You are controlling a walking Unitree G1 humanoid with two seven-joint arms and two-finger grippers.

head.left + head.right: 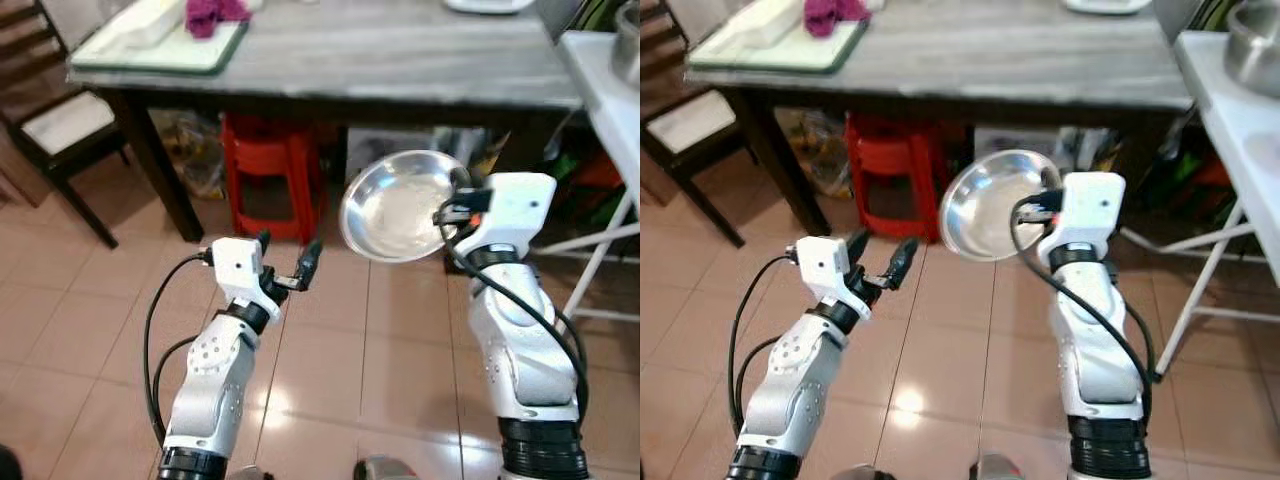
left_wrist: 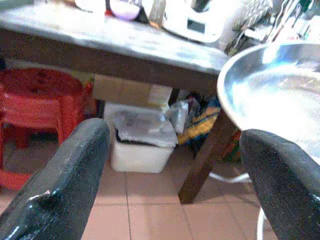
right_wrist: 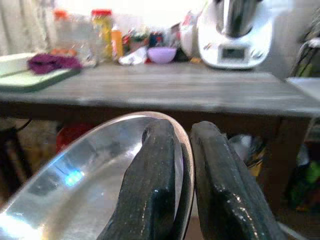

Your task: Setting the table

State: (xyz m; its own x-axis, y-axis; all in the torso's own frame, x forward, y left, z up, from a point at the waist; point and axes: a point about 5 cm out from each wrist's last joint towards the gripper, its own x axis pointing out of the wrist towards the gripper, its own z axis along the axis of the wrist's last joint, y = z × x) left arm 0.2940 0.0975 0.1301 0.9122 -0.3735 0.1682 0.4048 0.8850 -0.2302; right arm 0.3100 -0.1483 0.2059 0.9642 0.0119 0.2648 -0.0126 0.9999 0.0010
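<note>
My right gripper (image 1: 458,192) is shut on the rim of a shiny steel plate (image 1: 398,207), holding it tilted in the air before the grey table (image 1: 400,55). In the right wrist view the two black fingers (image 3: 155,170) pinch the plate's rim (image 3: 75,175), one on each side. My left gripper (image 1: 287,257) hangs open and empty over the tiled floor, left of the plate; in its wrist view the spread fingers (image 2: 65,180) frame the plate's edge (image 2: 270,95).
A green tray (image 1: 160,45) with a purple cloth (image 1: 212,14) lies at the table's left end. A red stool (image 1: 270,175) stands under the table. A dark chair (image 1: 55,125) is at the left, a white folding table (image 1: 610,110) at the right.
</note>
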